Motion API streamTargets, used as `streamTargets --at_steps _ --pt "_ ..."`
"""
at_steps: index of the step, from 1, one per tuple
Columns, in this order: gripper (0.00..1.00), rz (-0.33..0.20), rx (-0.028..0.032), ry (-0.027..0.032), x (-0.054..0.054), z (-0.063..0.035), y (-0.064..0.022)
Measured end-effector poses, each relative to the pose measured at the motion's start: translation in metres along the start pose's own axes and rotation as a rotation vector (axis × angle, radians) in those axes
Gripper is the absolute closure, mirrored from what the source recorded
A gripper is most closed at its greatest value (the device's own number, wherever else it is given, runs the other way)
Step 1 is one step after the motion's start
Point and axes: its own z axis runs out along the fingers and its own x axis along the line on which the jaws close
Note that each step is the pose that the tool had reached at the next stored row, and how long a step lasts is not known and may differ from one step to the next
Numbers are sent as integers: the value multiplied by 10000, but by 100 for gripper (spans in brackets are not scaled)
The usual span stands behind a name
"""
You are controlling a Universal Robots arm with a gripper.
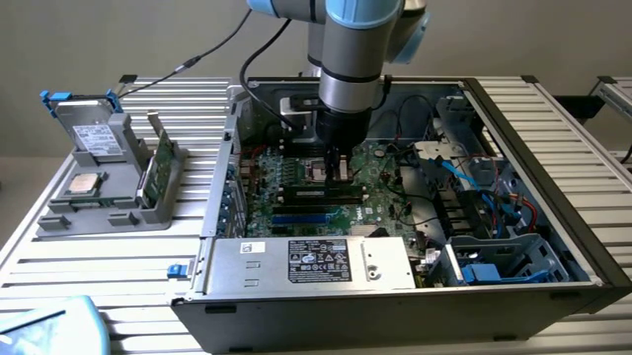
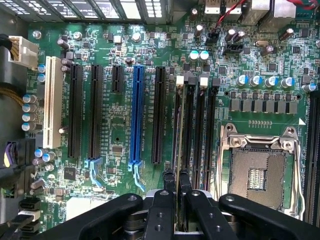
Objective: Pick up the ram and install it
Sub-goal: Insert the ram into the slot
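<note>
The ram (image 2: 178, 135) is seen edge-on in the wrist view as a thin green strip. It stands upright along the first of several black memory slots (image 2: 201, 130) on the motherboard (image 2: 115, 125). My gripper (image 2: 176, 175) is shut on the ram's near end, one black finger on each face. In the exterior view my gripper (image 1: 336, 171) reaches straight down into the open computer case (image 1: 553, 170), right over the memory slots (image 1: 318, 194) beside the processor socket. The ram's lower edge is hidden in the slot, so I cannot tell how deep it sits.
The open processor socket (image 2: 260, 172) lies beside the memory slots, with blue, black and white expansion slots (image 2: 136, 117) on the other side. A power supply (image 1: 311, 262) fills the case front and cables (image 1: 464, 177) run on the exterior view's right. A grey parts holder (image 1: 109, 200) stands outside on the exterior view's left.
</note>
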Motion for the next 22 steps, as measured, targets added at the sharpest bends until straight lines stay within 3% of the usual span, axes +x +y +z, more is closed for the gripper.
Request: streamTargets --at_steps 11,22 --pt "86 6 0 -1 -2 14 1" --pt "86 -12 2 0 0 -32 4"
